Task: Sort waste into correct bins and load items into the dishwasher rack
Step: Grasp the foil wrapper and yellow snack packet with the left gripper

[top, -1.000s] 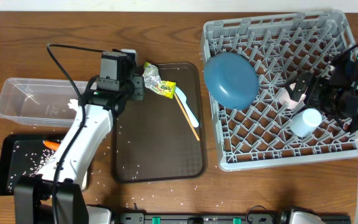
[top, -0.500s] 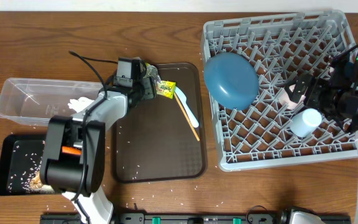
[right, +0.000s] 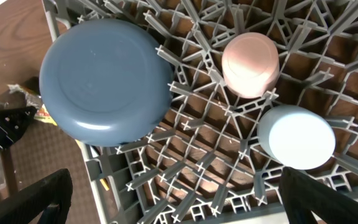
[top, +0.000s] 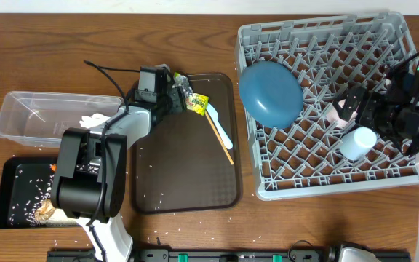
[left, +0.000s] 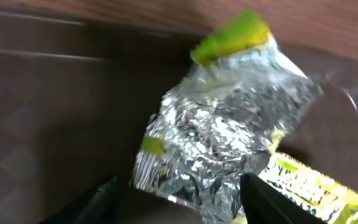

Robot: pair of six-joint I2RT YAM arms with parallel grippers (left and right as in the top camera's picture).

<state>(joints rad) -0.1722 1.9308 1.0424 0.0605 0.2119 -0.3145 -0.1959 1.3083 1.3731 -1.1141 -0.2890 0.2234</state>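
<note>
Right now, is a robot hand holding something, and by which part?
Nothing. The left gripper stands open at the crumpled foil; the right gripper is open and empty.

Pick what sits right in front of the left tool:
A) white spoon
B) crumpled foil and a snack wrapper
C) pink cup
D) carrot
B: in the left wrist view the crumpled foil fills the space just ahead of the open left tool, with the yellow-green wrapper beside it on the brown tray.
</note>
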